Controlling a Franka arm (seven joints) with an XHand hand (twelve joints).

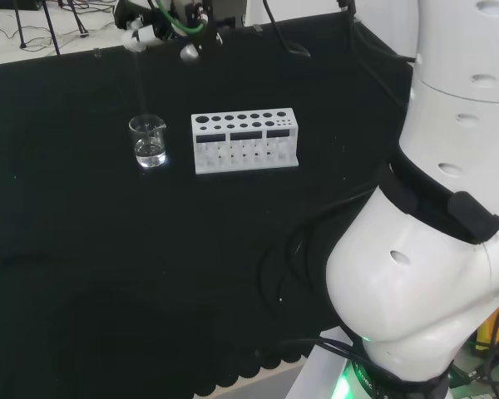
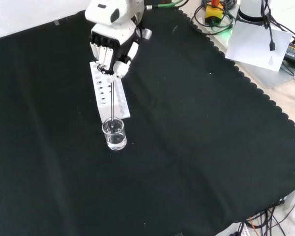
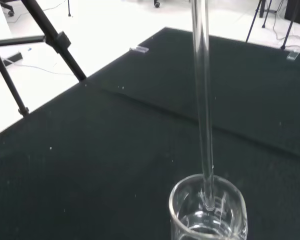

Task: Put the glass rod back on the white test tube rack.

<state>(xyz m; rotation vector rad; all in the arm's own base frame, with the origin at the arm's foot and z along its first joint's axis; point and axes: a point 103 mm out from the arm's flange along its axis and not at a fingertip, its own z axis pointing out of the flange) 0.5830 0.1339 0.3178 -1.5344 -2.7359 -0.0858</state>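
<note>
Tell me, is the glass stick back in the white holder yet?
Not yet. The robot hand is pinching the top of the glass rod, so picking it up looks done. The rod's lower end is inside the beaker, just above the water. What's left: lift the rod clear of the beaker, carry it over to the white test tube rack next to it, and set it there.

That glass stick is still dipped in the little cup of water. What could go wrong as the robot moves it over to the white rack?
The glass rod has its lower end inside the beaker, so a sideways move before lifting might tip the beaker and spill its liquid. The hand pinches the rod only near its top, so the long free end could swing and miss a hole in the test tube rack. The wet tip might also drip onto the cloth.
</note>
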